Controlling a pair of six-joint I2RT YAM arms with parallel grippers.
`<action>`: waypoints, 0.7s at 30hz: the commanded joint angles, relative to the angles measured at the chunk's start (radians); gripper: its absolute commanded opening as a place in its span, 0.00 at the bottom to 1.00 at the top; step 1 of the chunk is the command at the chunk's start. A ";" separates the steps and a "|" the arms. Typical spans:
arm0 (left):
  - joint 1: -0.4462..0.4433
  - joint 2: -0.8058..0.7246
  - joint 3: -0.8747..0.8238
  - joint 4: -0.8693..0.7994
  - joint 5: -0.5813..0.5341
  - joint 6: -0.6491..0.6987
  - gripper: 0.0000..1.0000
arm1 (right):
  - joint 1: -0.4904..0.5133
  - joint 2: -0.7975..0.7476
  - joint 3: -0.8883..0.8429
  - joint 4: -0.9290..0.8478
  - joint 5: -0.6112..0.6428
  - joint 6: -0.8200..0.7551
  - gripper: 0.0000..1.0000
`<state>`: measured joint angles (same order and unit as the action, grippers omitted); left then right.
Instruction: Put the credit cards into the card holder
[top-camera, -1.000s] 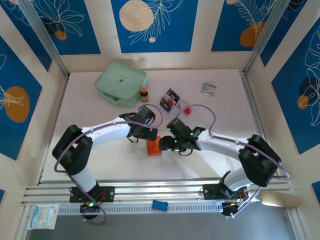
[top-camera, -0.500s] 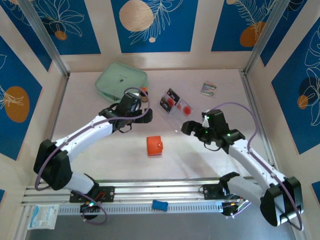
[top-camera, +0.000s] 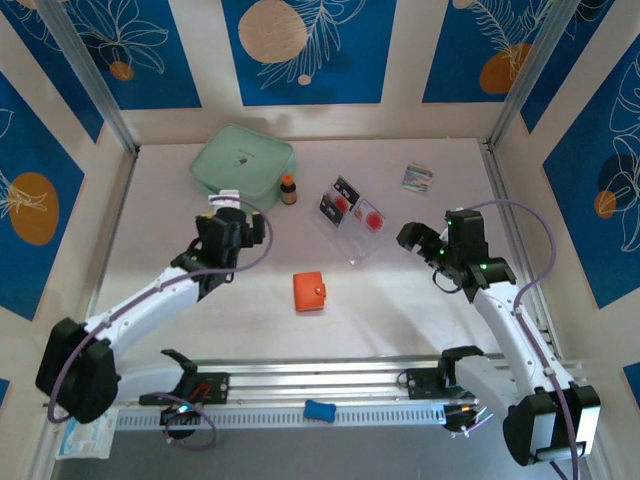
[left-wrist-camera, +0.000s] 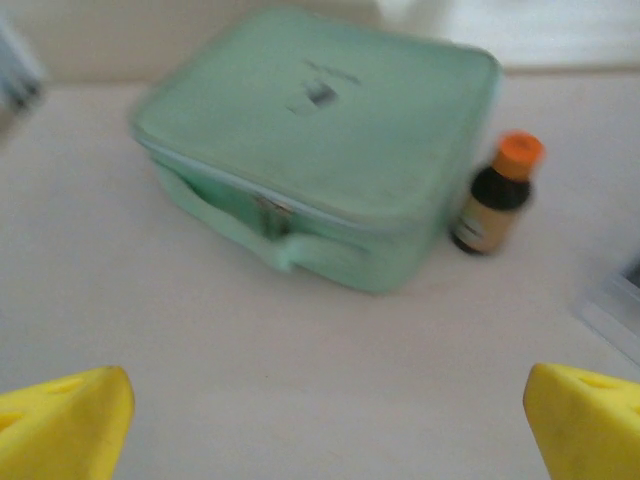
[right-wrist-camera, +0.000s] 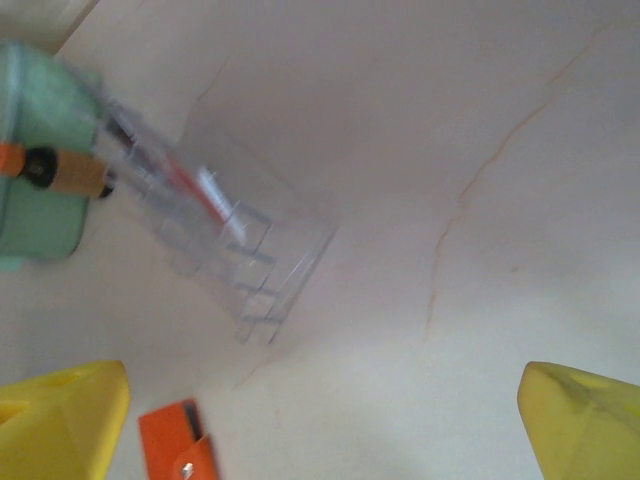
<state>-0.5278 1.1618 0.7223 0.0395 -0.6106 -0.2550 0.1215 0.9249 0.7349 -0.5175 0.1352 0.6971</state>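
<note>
Left arm: reaches out over the left half of the table (top-camera: 160, 200). The left gripper (top-camera: 228, 215) points toward the far side and hangs above bare tabletop. In the left wrist view its yellow fingertips (left-wrist-camera: 62, 428) sit at opposite lower corners, jaws wide apart, nothing between them.

Beyond that gripper, at the far left of the table, lies a mint-green zip pouch (top-camera: 243, 165), closed. A small dark bottle (top-camera: 288, 189) with an orange cap stands upright just beside the pouch's right edge.

Centre: the card holder (top-camera: 309, 292) lies flat on the table, closed, snap toward its right side, well apart from both grippers. Its orange corner shows at the lower edge of the right wrist view.

Right of the bottle, the credit cards (top-camera: 345, 200) are in a clear plastic rack (top-camera: 356, 240) on the far side of the card holder and apart from it. One card is black, one pale, each with a red round mark. The right wrist view of them is blurred.

Further right, near the back wall, lies a small multicoloured packet (top-camera: 418, 177).

Right arm: the right gripper (top-camera: 412, 238) points left toward the rack, near it but not touching. Its yellow fingertips (right-wrist-camera: 62, 418) stand wide apart, holding nothing.
</note>
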 joint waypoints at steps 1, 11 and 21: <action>0.071 -0.078 -0.079 0.246 -0.147 0.205 1.00 | -0.018 -0.003 0.007 0.032 0.172 -0.025 0.99; 0.322 -0.012 -0.255 0.431 -0.019 0.231 1.00 | -0.071 0.087 -0.041 0.273 0.365 -0.106 0.99; 0.339 0.335 -0.340 0.853 0.053 0.287 1.00 | -0.127 0.289 -0.129 0.725 0.278 -0.408 0.99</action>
<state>-0.2008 1.4498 0.4179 0.6586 -0.5911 -0.0036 0.0044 1.1889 0.6468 0.0074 0.4599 0.4091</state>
